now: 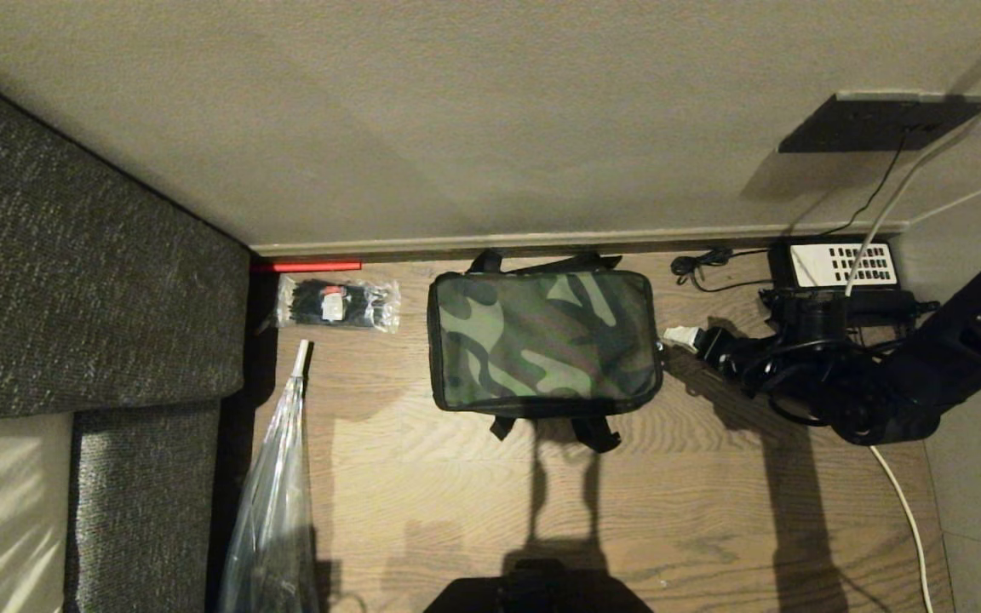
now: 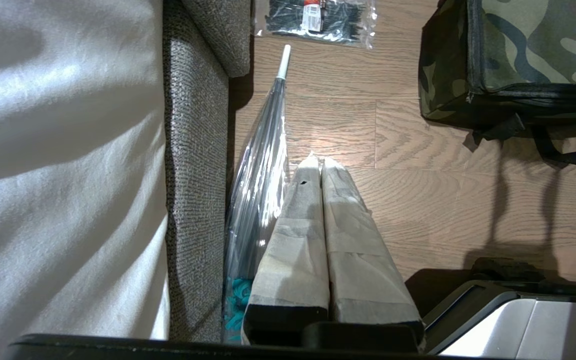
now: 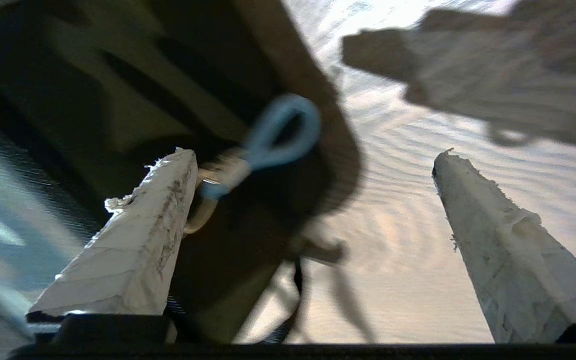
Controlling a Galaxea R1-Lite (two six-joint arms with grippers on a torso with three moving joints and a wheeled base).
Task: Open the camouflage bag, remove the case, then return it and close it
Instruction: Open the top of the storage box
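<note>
The camouflage bag [image 1: 542, 340] lies on the wooden floor by the wall, its lid down flat and black straps sticking out front and back. My right gripper [image 1: 682, 336] is at the bag's right end, open. In the right wrist view my right gripper [image 3: 313, 155] has its taped fingers wide apart. A pale blue zip-pull loop [image 3: 278, 132] on the bag [image 3: 118, 75] hangs just beside one fingertip, not pinched. The case is out of view. My left gripper [image 2: 320, 159] is shut on nothing, parked over the floor left of the bag [image 2: 533, 45].
A grey sofa [image 1: 73, 281] fills the left. A packet of black cable ties [image 1: 337, 304] and a clear folded umbrella [image 1: 278, 494] lie between sofa and bag. A black telephone with a white keypad [image 1: 840, 264] and loose cables sit behind my right arm.
</note>
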